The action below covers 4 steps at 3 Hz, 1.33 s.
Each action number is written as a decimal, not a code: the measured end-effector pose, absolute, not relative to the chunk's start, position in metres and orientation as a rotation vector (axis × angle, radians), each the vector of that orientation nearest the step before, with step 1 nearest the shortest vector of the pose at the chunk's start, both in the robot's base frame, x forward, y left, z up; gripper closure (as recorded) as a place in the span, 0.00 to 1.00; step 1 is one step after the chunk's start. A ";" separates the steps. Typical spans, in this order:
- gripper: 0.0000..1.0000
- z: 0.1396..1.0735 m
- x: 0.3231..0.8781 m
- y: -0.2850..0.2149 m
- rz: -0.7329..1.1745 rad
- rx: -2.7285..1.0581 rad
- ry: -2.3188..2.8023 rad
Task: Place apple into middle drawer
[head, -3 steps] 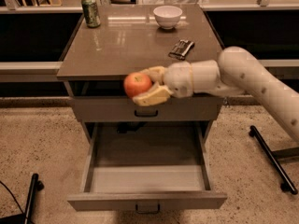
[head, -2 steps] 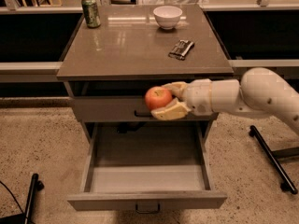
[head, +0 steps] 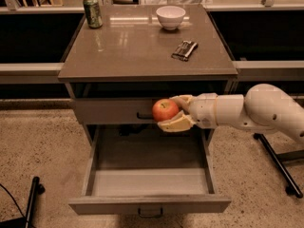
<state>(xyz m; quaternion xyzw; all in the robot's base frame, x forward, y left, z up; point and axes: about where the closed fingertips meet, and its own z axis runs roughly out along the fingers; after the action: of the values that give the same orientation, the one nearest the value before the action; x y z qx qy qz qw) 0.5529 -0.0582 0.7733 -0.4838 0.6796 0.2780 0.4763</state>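
Observation:
My gripper (head: 172, 112) comes in from the right on a white arm and is shut on the red-orange apple (head: 165, 110). It holds the apple in the air in front of the closed top drawer front, above the back part of the open middle drawer (head: 149, 182). The drawer is pulled far out and its pale grey floor shows nothing in it. Its front panel has a small bar handle (head: 150, 214).
The cabinet's brown top (head: 133, 46) carries a green can (head: 92, 12), a white bowl (head: 170, 16) and a dark snack packet (head: 184, 50). The closed top drawer has a black handle (head: 144, 116). A black stand leg (head: 278, 163) lies at right, another black leg (head: 31, 199) at lower left.
My gripper has carried the apple to the right and lower, from beside the cabinet top's front edge to just above the open drawer.

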 end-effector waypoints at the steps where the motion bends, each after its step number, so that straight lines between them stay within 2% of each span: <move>1: 1.00 0.714 0.570 -0.095 0.567 -1.201 1.708; 2: 1.00 0.635 0.579 -0.161 0.466 -1.208 1.755; 3: 1.00 0.601 0.593 -0.197 0.434 -1.282 1.759; 4: 1.00 0.603 0.584 -0.195 0.485 -1.320 1.750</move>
<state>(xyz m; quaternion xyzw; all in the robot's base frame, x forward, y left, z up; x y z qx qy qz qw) 0.5839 -0.1950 0.6033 -0.5298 0.7024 0.1949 0.4335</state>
